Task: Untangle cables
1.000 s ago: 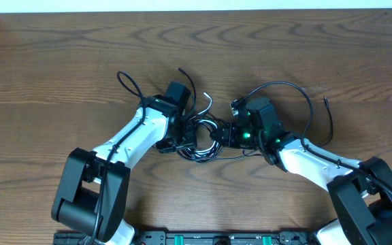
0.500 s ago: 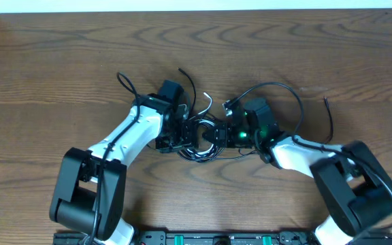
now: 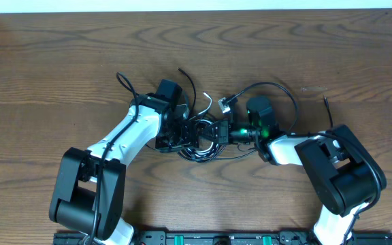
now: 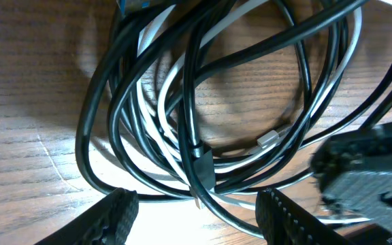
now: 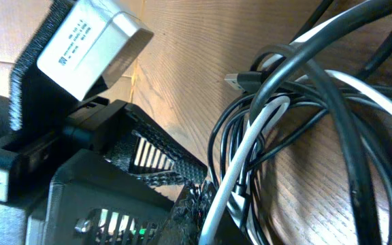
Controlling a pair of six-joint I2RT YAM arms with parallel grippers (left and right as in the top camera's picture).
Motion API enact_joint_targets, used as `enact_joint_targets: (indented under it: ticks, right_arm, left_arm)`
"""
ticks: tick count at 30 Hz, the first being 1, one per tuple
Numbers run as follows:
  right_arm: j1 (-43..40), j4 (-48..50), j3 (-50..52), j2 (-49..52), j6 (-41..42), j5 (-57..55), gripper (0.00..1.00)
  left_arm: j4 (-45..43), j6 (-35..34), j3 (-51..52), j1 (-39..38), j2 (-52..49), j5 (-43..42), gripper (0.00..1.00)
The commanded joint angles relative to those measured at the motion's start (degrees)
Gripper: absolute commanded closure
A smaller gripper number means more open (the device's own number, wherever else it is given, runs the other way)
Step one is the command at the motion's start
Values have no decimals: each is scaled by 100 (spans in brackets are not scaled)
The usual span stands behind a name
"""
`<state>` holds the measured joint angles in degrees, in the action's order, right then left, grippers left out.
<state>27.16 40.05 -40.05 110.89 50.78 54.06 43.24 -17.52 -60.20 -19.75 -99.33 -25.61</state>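
Right arm (image 3: 298,151) newly nearer the cables (image 3: 199,133) on grained brown wooden table (image 3: 60,61).

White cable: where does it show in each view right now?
Overhead: the white cable hooks upward at the tangle's top edge, mid-table.
Left wrist: threaded through the loops, left of centre.
Right wrist: pale diagonal strand, centre.
Shared landmark: the black cables looped around it.

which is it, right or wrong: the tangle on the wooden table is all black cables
Wrong in one respect. The tangle on the wooden table is black cables plus one white cable. The right wrist view shows the white one running through the black loops.
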Motion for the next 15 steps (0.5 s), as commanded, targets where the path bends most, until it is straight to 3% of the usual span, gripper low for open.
enact_joint_targets:
  ticks: [1,6,15]
  right_arm:
    - [-125,28,-22,-251,81,339,99]
    - [-306,-295,-22,-839,87,610,99]
    - [-455,-713,-24,-1676,109,608,99]
  left_arm:
    - [22,122,26,46,-2,-35,39]
    - [59,146,26,223,-2,-400,33]
    - [52,291,26,693,-2,-850,33]
